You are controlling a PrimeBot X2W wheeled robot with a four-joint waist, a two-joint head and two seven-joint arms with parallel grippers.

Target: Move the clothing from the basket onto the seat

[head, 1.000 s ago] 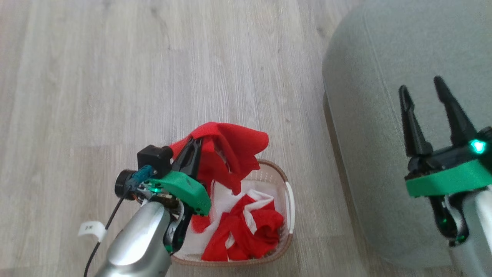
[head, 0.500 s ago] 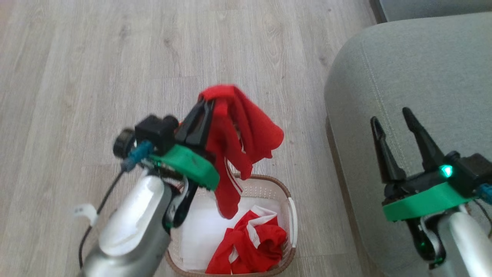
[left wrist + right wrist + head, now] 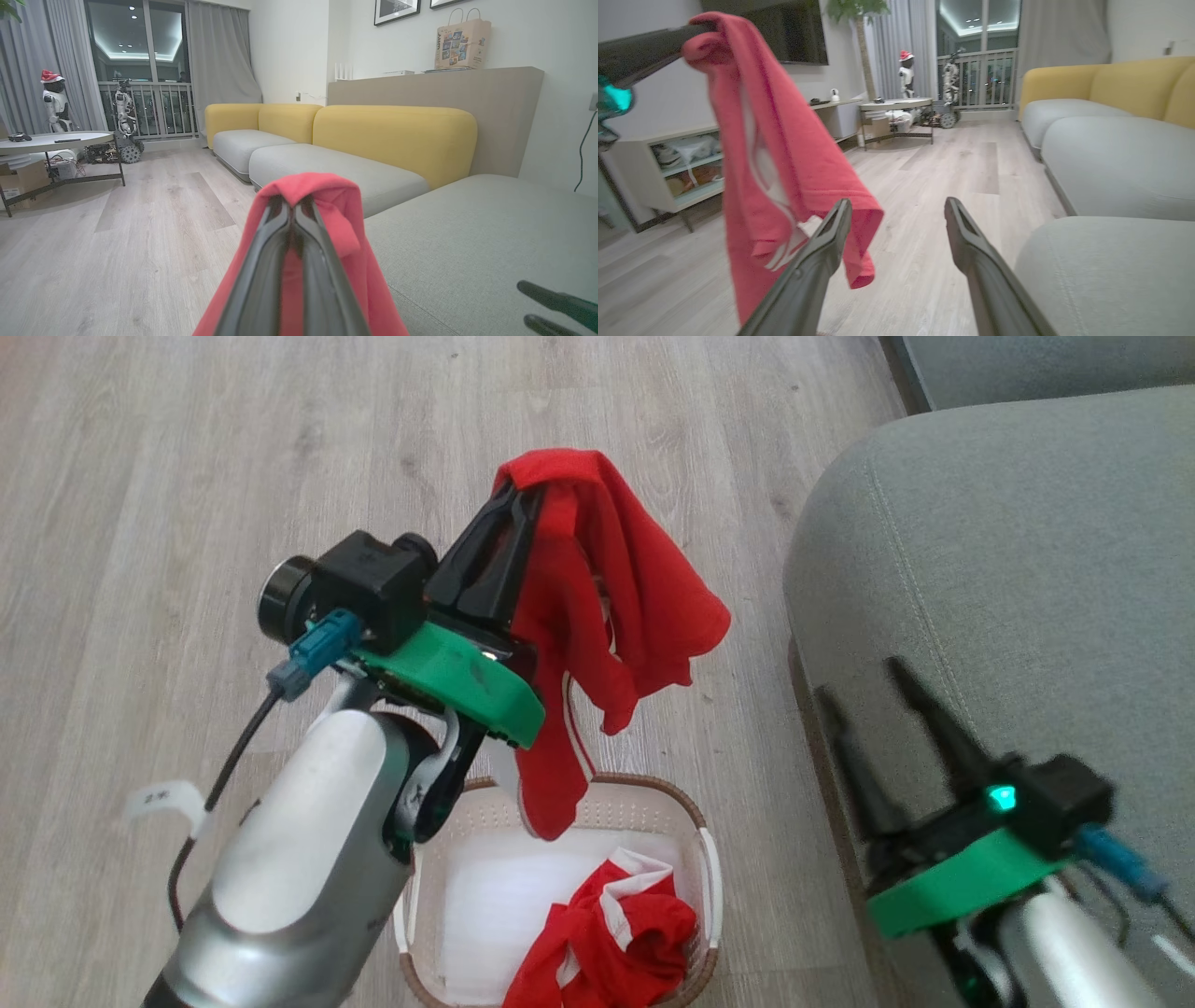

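My left hand (image 3: pixel 521 504) pinches red garment (image 3: pixel 653 607) above basket (image 3: pixel 644 807): light, limp; grab bunched folds. Right hand (image 3: pixel 859 681) open.

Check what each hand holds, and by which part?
The left hand is shut on a red garment, pinching a bunched fold at its top; the rest hangs free above the basket. The right hand is open and empty.

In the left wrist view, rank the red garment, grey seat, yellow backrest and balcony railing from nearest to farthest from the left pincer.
1. Red garment, clamped in the left pincer.
2. Grey seat, lower right.
3. Yellow backrest, centre right.
4. Balcony railing, far left.
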